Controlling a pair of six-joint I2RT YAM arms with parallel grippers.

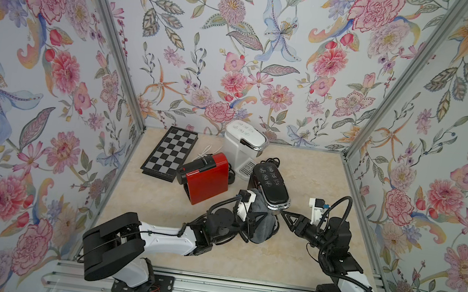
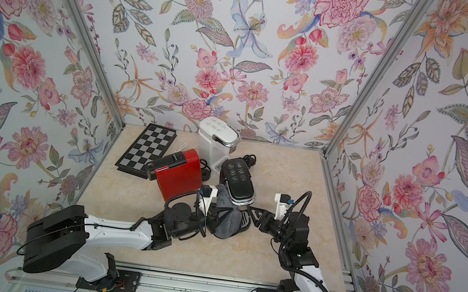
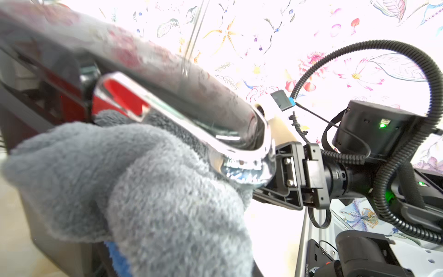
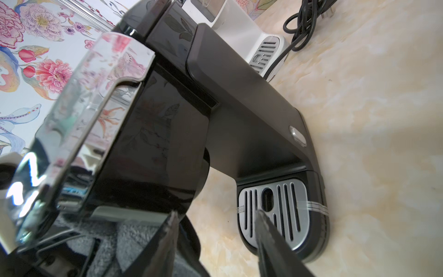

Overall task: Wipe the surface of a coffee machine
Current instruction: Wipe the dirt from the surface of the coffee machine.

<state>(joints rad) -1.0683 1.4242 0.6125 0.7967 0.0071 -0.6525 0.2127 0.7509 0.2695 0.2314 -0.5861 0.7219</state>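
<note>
Top views place the left fingers (image 1: 255,219) clamped on the grey cloth (image 1: 261,233), pressed against the black coffee machine (image 1: 272,185) standing on the bench (image 1: 156,210). Firm, overlapping strokes along its chrome lip (image 3: 239,153) seem best, while the right fingers (image 4: 271,239), apart and empty, could brace its front.

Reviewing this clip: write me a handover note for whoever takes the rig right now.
Left gripper: shut on the grey fluffy cloth, which is pressed against the front of the black chrome-trimmed coffee machine, below its head.
Right gripper: open, empty, by that machine's slotted drip tray.
The red coffee machine and the white coffee machine stand behind.
Done: cloth in grip and on the black machine.
Left: the wiping; how much is already wiped cannot be told.
</note>
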